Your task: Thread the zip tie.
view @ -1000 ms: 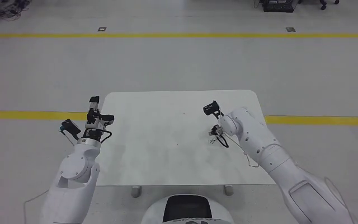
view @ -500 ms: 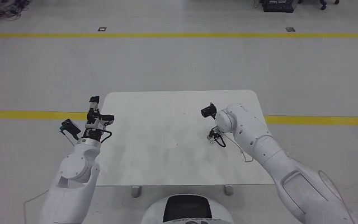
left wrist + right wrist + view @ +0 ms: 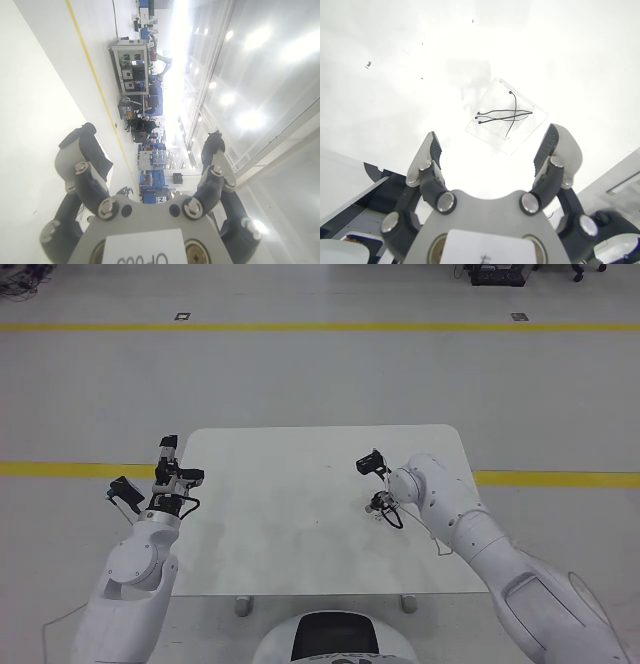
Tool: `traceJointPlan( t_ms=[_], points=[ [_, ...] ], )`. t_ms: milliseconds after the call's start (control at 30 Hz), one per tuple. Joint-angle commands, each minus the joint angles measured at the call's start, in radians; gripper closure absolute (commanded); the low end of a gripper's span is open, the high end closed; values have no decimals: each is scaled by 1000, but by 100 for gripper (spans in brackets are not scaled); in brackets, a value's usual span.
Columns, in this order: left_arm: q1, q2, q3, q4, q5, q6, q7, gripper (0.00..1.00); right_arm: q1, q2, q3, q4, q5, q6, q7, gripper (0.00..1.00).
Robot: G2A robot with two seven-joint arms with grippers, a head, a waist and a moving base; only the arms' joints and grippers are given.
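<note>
Black zip ties point(image 3: 515, 113) lie loose and unthreaded in the clear tray point(image 3: 485, 140). Your right gripper point(image 3: 492, 136), at the table's 3 o'clock, hovers near them with its claw spread. Your left gripper point(image 3: 150, 135), at 9 o'clock, gapes empty. All threading is left to do.

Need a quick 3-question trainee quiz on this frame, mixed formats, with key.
1. Where do the zip ties lie? A) in a clear tray B) in a bowl C) loose on the floor
2. True or false: the right gripper is holding one of them.
3. How many zip ties are there?
Key: 1 A; 2 false, its jaws are open and empty; 3 four.
</note>
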Motion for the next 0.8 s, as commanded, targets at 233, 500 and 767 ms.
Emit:
traceJointPlan(
  t_ms=[233, 500, 767],
  points=[
    [0, 0, 0, 0, 0, 0, 0, 0, 1, 0, 0, 9, 1, -21, 2, 0],
    [0, 0, 0, 0, 0, 0, 0, 0, -4, -1, 10, 45, 15, -51, -45, 0],
    [0, 0, 0, 0, 0, 0, 0, 0, -19, 1, 12, 40, 3, -46, -76, 0]
  ],
)
